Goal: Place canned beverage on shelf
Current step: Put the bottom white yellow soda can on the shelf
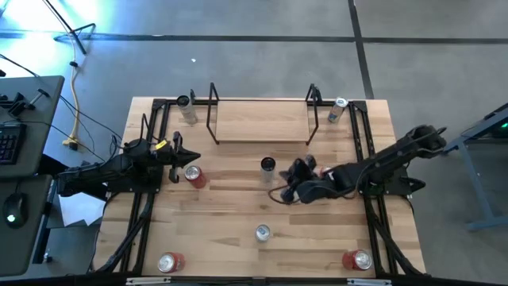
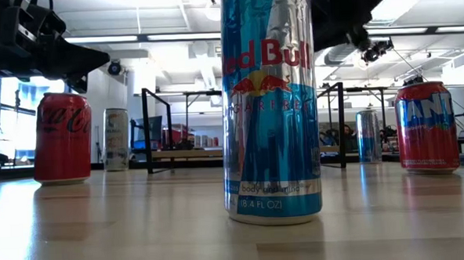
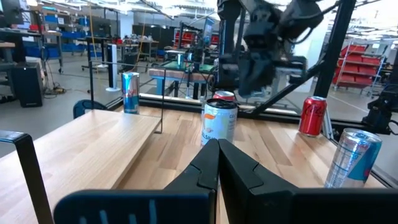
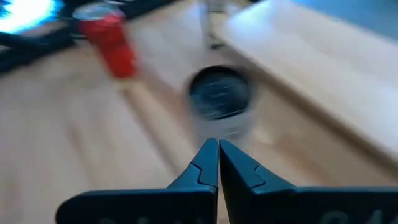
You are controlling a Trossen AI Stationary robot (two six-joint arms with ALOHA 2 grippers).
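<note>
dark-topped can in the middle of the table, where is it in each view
High view: the dark-topped can stands mid-table, just in front of the shelf.
Low view: hidden or not in it; cannot tell.
Left wrist view: centre, beyond the fingers.
Right wrist view: centre, blurred, just past the fingers.
Shared landmark: the shelf's light board beside it.
</note>
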